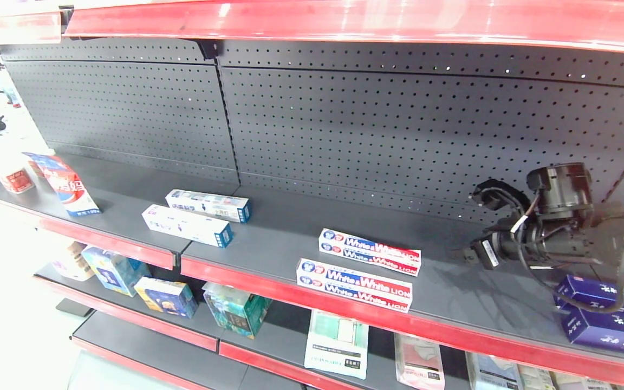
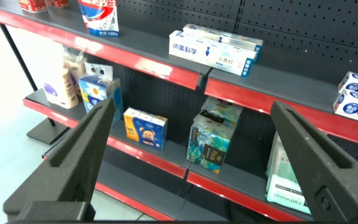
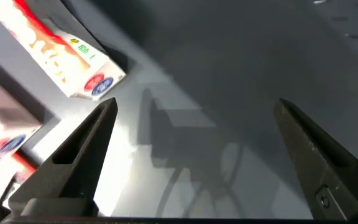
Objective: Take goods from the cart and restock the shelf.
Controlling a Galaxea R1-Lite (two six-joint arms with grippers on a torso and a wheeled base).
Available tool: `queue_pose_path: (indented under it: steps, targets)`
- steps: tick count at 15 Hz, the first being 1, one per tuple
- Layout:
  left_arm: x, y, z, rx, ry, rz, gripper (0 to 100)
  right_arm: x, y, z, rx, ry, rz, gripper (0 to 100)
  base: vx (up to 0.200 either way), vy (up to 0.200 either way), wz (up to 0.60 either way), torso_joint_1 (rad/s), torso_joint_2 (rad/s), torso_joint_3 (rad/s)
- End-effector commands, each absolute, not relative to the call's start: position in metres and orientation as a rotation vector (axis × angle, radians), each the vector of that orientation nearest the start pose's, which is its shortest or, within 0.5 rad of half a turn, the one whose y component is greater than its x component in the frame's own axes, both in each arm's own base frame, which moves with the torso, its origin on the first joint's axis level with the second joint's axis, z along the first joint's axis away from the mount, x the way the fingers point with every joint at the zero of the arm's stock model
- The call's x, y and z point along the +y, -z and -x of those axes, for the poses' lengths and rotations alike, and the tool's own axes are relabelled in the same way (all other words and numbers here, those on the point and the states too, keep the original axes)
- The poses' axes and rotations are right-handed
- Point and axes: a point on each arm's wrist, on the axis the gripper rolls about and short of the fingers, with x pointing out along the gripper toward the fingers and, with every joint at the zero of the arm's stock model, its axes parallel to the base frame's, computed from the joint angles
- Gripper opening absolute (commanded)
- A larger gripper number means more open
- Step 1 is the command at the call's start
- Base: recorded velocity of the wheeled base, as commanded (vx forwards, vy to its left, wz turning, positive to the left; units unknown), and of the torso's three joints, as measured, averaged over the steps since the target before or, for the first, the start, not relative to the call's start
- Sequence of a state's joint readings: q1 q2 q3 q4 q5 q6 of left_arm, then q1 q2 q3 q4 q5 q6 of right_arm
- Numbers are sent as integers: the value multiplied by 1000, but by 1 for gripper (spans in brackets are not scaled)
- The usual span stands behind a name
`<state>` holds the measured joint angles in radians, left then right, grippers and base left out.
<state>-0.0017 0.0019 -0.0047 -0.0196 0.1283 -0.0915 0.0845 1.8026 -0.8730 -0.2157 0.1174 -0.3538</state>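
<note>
My right gripper (image 3: 194, 106) is open and empty, hovering just above the dark shelf board (image 1: 453, 292). Its arm (image 1: 539, 238) sits over the right part of that shelf. Two red, white and blue toothpaste boxes (image 1: 370, 250) (image 1: 354, 284) lie to its left, one of them showing as a box (image 3: 73, 56) in the right wrist view. Dark blue boxes (image 1: 610, 314) lie under the arm at the far right. My left gripper (image 2: 191, 104) is open and empty, held in front of the lower shelves.
Two white and blue boxes (image 1: 186, 225) (image 2: 216, 50) lie mid-left on the shelf, and an upright pouch stands at the far left. Assorted boxes (image 1: 236, 309) fill the lower shelf. A pegboard back wall (image 1: 398, 124) and a red upper shelf edge (image 1: 344, 21) bound the space.
</note>
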Motion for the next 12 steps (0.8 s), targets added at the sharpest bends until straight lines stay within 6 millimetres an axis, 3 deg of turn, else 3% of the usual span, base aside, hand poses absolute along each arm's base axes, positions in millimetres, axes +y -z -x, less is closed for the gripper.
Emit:
queue_pose_path:
  steps: [1, 2, 5, 6, 12]
  targets:
    - [3, -79, 23, -27, -126, 93, 100, 20, -151, -290, 615, -286, 321, 100, 0, 0, 0, 0, 0, 0]
    - [3, -79, 23, -27, -126, 93, 100, 14, -161, -248, 593, -251, 262, 100, 0, 0, 0, 0, 0, 0]
    - [3, -79, 23, -27, -126, 93, 100, 10, -164, -208, 570, -216, 207, 100, 0, 0, 0, 0, 0, 0]
    - [3, -79, 23, -29, -126, 93, 100, 7, -162, -186, 563, -199, 179, 100, 0, 0, 0, 0, 0, 0]
    - [3, -79, 23, -27, -126, 93, 100, -1, -146, -110, 451, -91, 113, 100, 0, 0, 0, 0, 0, 0]
